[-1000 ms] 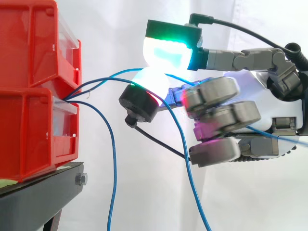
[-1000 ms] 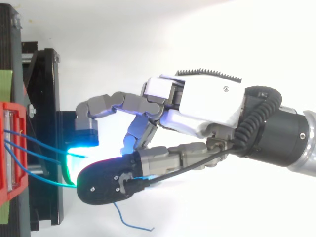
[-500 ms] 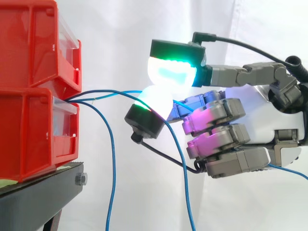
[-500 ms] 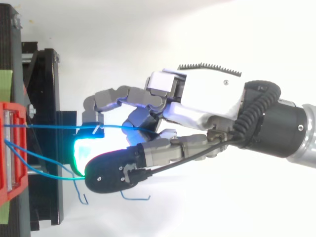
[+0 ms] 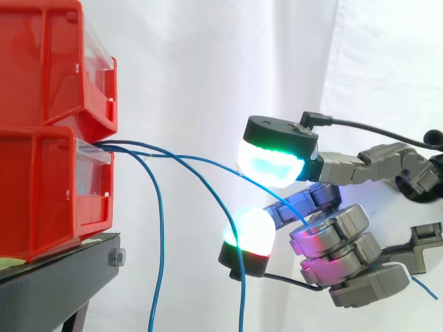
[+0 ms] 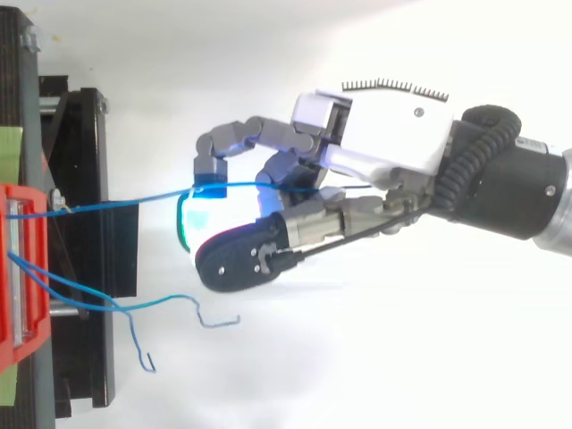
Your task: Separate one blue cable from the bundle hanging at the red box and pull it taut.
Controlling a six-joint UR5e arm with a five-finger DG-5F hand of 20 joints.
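The hand (image 6: 393, 134) was clenched around one blue cable (image 6: 116, 203), which ran nearly straight from the lower red bin (image 5: 41, 187) toward 3 o'clock and into its curled grip. The other blue cables (image 5: 160, 242) drooped loose toward 6 o'clock, just beside the black stand (image 5: 55, 283).
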